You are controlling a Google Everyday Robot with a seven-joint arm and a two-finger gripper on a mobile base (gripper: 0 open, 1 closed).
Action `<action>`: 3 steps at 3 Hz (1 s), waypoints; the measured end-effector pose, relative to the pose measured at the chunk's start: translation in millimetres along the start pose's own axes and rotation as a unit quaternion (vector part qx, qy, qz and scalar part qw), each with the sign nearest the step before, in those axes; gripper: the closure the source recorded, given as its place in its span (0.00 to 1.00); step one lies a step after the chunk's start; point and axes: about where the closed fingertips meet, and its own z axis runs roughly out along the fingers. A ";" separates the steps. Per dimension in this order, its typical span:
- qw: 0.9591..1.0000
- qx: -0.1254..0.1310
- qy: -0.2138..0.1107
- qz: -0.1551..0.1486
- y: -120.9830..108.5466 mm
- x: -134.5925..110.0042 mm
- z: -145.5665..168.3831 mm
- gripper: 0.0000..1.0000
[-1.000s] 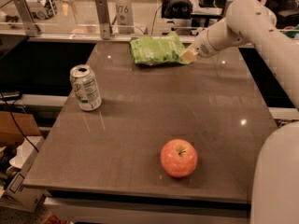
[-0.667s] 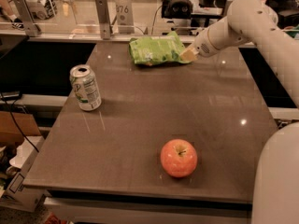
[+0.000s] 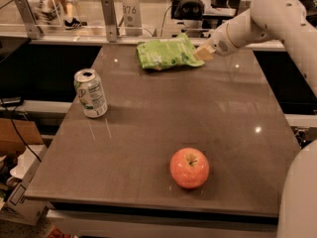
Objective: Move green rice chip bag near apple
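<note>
Camera view: green rice chip bag (image 3: 166,53) is pinched at its right edge by gripper (image 3: 202,53); slippage could be caused by this shallow hold.

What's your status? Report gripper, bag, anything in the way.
Gripper at right edge of green rice chip bag, far end of table. Apple near front edge, far from bag. Soda can off left, not blocking.

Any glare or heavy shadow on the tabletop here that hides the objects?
Camera view: warm, dim light; small glints dot the table, none covering an object. Camera view: soft shadows sit under the apple and beside the soda can. Camera view: the green rice chip bag is evenly lit, the pincer at its right edge.
</note>
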 end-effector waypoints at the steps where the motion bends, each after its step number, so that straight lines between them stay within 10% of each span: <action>1: 1.000 -0.005 -0.004 0.000 0.2 -3.0 -4.3 0.59; 3: 1.000 -0.019 -0.006 0.008 -3.5 -3.0 3.9 0.12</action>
